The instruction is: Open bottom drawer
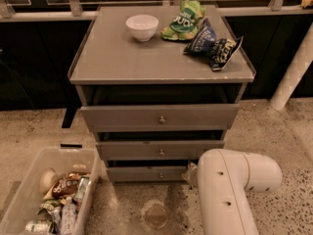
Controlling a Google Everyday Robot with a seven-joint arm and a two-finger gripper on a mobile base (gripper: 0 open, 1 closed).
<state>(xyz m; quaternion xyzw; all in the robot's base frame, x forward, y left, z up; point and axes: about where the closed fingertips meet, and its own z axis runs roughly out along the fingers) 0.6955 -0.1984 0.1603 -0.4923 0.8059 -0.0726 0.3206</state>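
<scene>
A grey cabinet with three drawer fronts stands in the middle of the camera view. The bottom drawer [146, 174] is the lowest and narrowest front, with a small round metal knob [160, 175] at its centre. All three fronts stand slightly out, with dark gaps above them. My white arm [230, 185] fills the lower right. My gripper [190, 173] sits at the right end of the bottom drawer front, mostly hidden behind the arm.
On the cabinet top [112, 53] are a white bowl [142, 27], a green chip bag [185, 19] and a dark blue chip bag [212, 45]. A clear bin [29, 190] of cans and snacks stands on the floor at lower left. A white post [293, 72] rises at right.
</scene>
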